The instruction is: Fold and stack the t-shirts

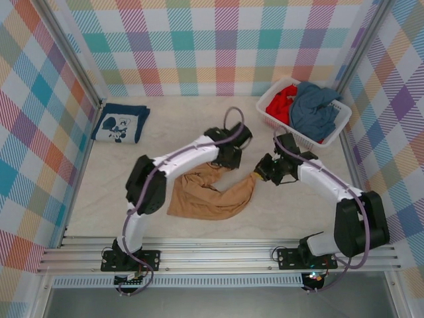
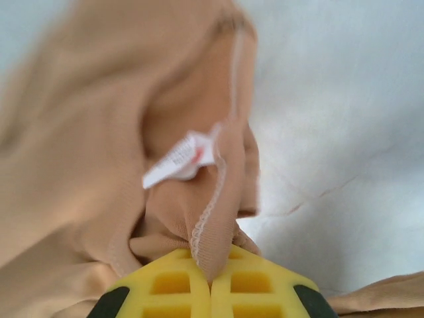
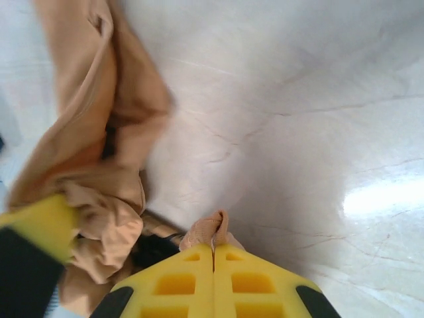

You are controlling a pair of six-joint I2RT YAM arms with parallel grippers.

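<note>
Looking down from above, the tan t-shirt (image 1: 211, 193) lay crumpled at mid-frame, its bulk trailing toward the lower left, beside the left arm. The left gripper (image 1: 227, 161) sat on its upper edge and the right gripper (image 1: 260, 175) at its right tip, the two near each other. At the left wrist, the fingers (image 2: 172, 285) were clamped on a hemmed fold just below the white label (image 2: 177, 160), cloth running up and left. At the right wrist, the fingers (image 3: 173, 283) pinched a small tuft, the rest bunched at frame left. To my eye, spreading it meant drawing the two arms apart.
</note>
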